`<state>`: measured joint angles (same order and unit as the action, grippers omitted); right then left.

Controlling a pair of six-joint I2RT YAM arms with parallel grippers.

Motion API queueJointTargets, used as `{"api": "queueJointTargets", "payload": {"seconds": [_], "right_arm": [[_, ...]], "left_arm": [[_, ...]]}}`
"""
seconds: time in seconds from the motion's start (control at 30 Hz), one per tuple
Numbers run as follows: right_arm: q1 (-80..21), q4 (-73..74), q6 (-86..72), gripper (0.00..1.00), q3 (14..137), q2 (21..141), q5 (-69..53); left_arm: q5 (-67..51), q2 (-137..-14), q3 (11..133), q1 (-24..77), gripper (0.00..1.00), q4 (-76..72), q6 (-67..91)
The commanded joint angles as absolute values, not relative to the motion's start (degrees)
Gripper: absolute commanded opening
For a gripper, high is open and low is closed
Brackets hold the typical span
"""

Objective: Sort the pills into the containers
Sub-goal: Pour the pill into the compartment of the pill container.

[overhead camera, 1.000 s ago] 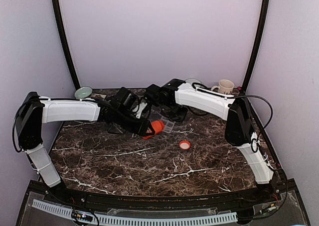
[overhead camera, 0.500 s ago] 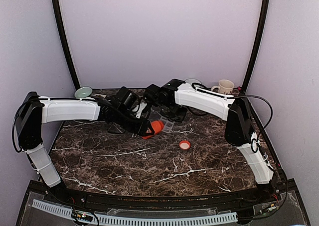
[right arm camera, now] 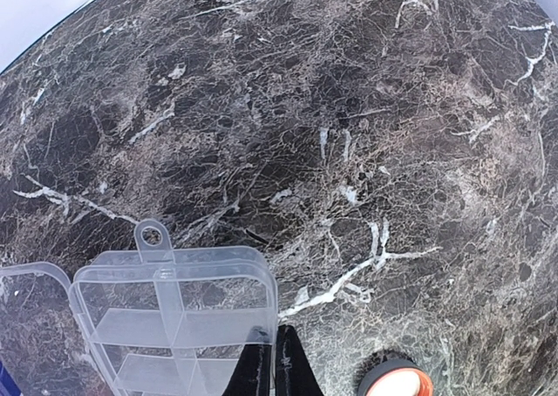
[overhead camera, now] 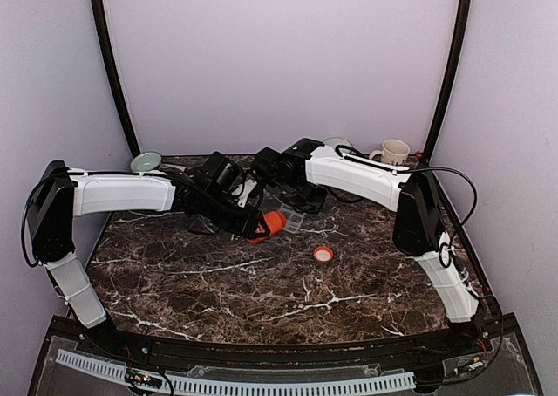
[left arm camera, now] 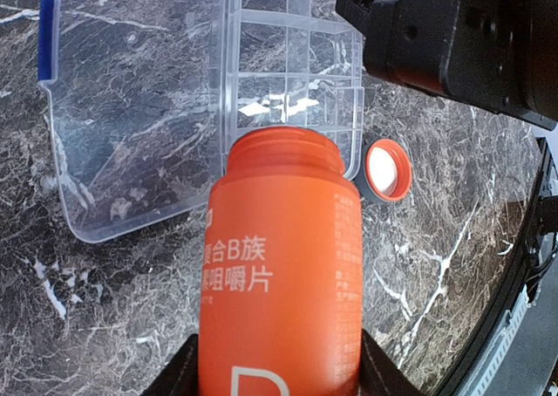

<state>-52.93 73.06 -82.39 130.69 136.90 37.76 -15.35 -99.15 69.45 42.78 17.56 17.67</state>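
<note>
nearest on the marble table (overhead camera: 261, 291), the cap (overhead camera: 323, 254) lies alone, white inside facing up. past it the left gripper (left arm camera: 279, 377) grips the orange bottle (left arm camera: 281, 274), jaws spread to the bottle's width. the left wrist view shows the mouth uncapped and aimed at the clear box (left arm camera: 292, 91), just short of its near row, with the lid (left arm camera: 131, 126) laid flat to one side. from above, that box is mostly hidden under both arms. only the right wrist view shows the right gripper (right arm camera: 272, 361), pinched shut on the box's thin rim, tips right at its corner. its black body crowds the box's far corner. far back there's a bowl (overhead camera: 146, 161) on the left and a mug (overhead camera: 395, 152) on the right.
</note>
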Motion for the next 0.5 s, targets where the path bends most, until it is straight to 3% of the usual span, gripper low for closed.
{"api": "queueJointTargets", "payload": {"seconds": [0.0,0.47], "right_arm": [[-54.1,72.4,-82.2,0.0,132.1,133.6,40.4],[-54.2,71.9,-80.8,0.0,130.8,132.3,41.3]], "left_arm": [[-14.1,-98.8,71.1,43.0,0.0,19.7,18.1],[-14.0,-97.3,71.1,43.1,0.0,22.0,18.1]]}}
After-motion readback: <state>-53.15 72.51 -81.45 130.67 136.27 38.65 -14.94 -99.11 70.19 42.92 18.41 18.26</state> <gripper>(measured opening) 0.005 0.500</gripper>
